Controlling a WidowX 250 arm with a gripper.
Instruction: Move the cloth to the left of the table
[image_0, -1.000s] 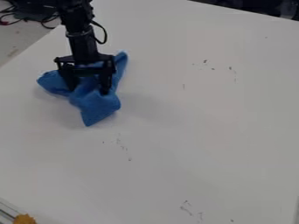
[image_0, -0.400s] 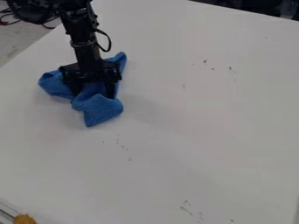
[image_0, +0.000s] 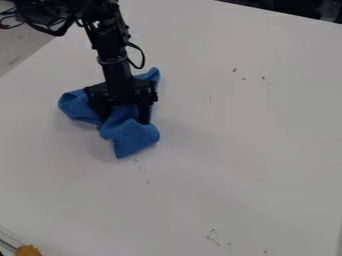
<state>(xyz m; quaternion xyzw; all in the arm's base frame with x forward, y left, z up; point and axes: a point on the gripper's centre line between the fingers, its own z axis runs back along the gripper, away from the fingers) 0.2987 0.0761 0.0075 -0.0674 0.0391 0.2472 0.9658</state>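
My black jointed arm (image_0: 112, 47) slants down from the upper left, holding my black two-fingered pincer (image_0: 124, 119) low, its fingers wide apart over the crumpled blue cloth (image_0: 136, 138) on the upper-left part of the smooth white counter (image_0: 234, 150).

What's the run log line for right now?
cloth: bunched, upper left of view | gripper: down at cloth, fingers apart | hold: unclear | table: white, dark marks

Orange object (image_0: 28, 250); scattered dark marks (image_0: 234, 70).
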